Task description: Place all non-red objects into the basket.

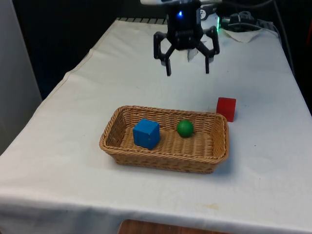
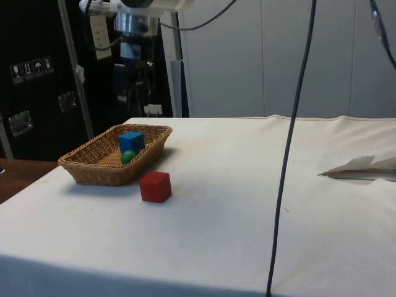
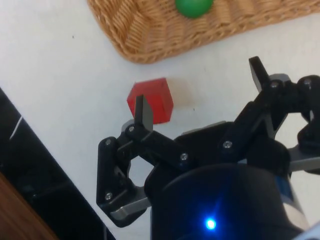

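Sorting appears complete. The blue cube (image 1: 146,133) and the green ball (image 1: 185,128) both lie inside the basket (image 1: 122,152), the cube toward the front view's left, the ball beside it and apart from it. The red cube (image 1: 226,108) rests on the counter (image 1: 73,170) just outside the basket's far corner at the front view's right; being red, it is to stay there.

The claw (image 1: 187,67) hangs high above the counter, beyond the basket's far rim, spread wide with nothing between its fingers.

Next move, as judged: no further pick is required. Any retreat should keep clear of the red cube.

Materials: the basket is woven wicker, oblong, with flared walls. Both cubes are matte and sharp-edged. The ball is smooth and likely to roll. The counter carries a white cloth, lightly creased.
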Tool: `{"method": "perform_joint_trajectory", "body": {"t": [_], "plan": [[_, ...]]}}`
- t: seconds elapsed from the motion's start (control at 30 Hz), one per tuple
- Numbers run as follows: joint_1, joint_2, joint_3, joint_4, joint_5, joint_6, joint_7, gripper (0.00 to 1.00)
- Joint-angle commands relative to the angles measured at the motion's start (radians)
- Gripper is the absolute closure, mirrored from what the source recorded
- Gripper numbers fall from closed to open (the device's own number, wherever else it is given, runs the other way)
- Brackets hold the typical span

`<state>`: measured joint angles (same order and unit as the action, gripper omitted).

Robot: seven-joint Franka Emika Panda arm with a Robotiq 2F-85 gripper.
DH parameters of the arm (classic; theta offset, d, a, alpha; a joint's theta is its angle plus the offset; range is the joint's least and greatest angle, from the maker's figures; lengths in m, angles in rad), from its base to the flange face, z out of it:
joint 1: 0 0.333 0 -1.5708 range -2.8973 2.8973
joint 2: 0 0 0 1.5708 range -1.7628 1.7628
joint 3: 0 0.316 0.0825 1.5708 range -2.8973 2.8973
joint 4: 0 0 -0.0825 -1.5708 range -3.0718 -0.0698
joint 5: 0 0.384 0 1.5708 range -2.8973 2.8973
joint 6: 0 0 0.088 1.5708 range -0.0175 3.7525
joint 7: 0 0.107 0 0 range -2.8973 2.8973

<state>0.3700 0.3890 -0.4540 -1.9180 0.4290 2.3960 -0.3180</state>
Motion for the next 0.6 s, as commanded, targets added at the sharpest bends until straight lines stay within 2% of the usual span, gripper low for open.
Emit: {"method": "perform_joint_trajectory", "body": {"t": [0.0, 0.07, 0.1, 0.13, 0.33, 0.37, 0.4, 0.57], "plan": [[0.008, -0.007, -0.008, -0.007, -0.011, 0.0, 0.006, 0.0], [0.009, -0.041, -0.007, -0.032, -0.033, -0.001, 0.007, 0.0], [0.001, -0.033, 0.0, -0.025, -0.021, 0.0, 0.0, 0.0], [0.009, -0.051, -0.006, -0.04, -0.04, -0.001, 0.008, 0.0], [0.009, -0.125, -0.005, -0.097, -0.087, -0.003, 0.014, 0.0], [0.002, -0.119, 0.002, -0.091, -0.073, -0.002, 0.002, 0.0], [0.009, -0.134, -0.004, -0.104, -0.093, -0.003, 0.014, 0.0], [0.007, -0.203, -0.002, -0.163, -0.128, -0.002, 0.013, 0.0]]}}
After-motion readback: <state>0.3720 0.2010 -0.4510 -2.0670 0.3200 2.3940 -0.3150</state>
